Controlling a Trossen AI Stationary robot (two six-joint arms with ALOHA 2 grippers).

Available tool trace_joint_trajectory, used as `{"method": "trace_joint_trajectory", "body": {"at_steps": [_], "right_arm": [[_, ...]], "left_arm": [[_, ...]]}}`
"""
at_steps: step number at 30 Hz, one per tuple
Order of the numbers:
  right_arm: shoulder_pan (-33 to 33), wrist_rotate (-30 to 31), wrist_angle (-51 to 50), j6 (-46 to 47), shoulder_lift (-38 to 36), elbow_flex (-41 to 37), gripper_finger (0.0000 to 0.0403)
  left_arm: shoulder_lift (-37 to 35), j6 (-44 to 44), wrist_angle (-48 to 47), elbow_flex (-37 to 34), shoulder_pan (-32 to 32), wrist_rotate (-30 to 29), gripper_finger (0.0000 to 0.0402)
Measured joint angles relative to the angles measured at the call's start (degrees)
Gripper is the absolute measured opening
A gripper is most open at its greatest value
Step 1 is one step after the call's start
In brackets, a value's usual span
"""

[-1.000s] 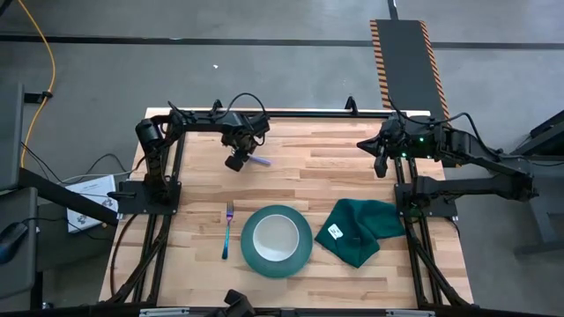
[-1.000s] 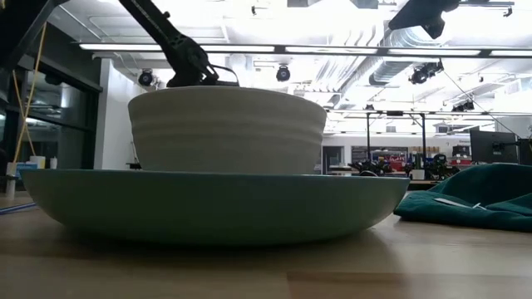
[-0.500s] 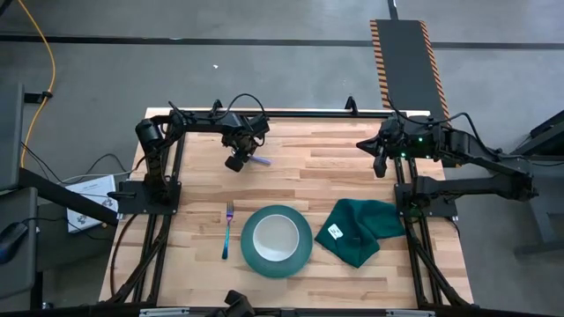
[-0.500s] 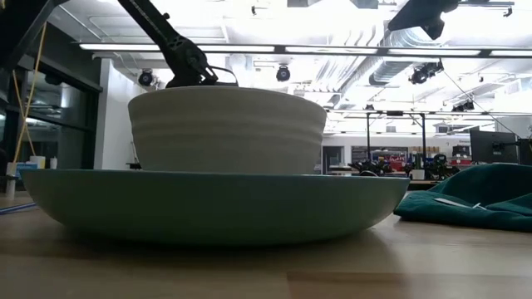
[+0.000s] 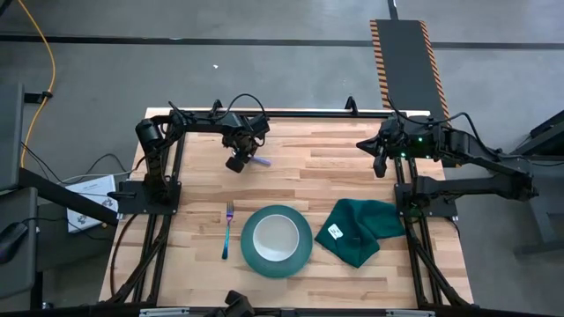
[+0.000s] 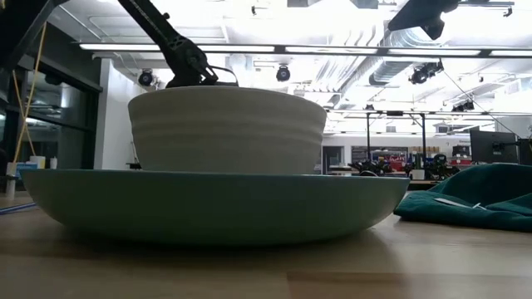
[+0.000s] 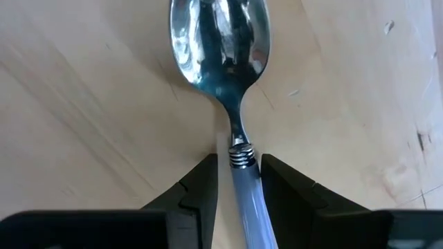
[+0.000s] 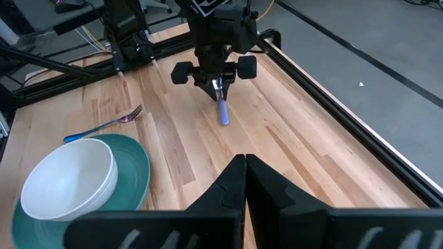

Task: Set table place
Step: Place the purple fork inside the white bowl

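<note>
A metal spoon [image 7: 218, 41] with a pale blue handle [image 5: 258, 162] lies flat on the wooden table [image 5: 335, 167] left of centre, toward the back. My left gripper [image 5: 236, 162] stands over it, open around its handle. The teal plate [image 5: 302, 257] sits near the front centre with the white bowl [image 5: 276, 236] on it. The fork [image 5: 227, 231] lies on the table to the plate's left. My right gripper [image 5: 379, 163] is shut and empty, raised at the far right. My left gripper [image 7: 239, 169] straddles the spoon's handle [image 7: 243, 187] just behind the ringed neck, one finger [image 7: 201, 187] on each side. The fingers come from above, pointing down, and lie across the handle. The spoon lies flat on the table.
A dark green cloth [image 5: 361, 229] with a white tag lies crumpled to the right of the plate. The black metal frame [image 5: 308, 113] runs along the table's far edge. Bare wood lies between the spoon and the plate.
</note>
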Motion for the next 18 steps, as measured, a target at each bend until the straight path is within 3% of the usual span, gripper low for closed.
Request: {"method": "trace_joint_trajectory", "body": {"at_steps": [12,18], "right_arm": [[0.0,0.5,0.0,-0.2,0.0,0.0,0.0],[0.0,0.5,0.2,-0.7,0.0,0.0,0.0]], "left_arm": [[0.0,3.5,-2.1,0.0,0.0,2.1,0.01],[0.0,5.5,-2.7,0.0,0.0,2.1,0.0066]]}}
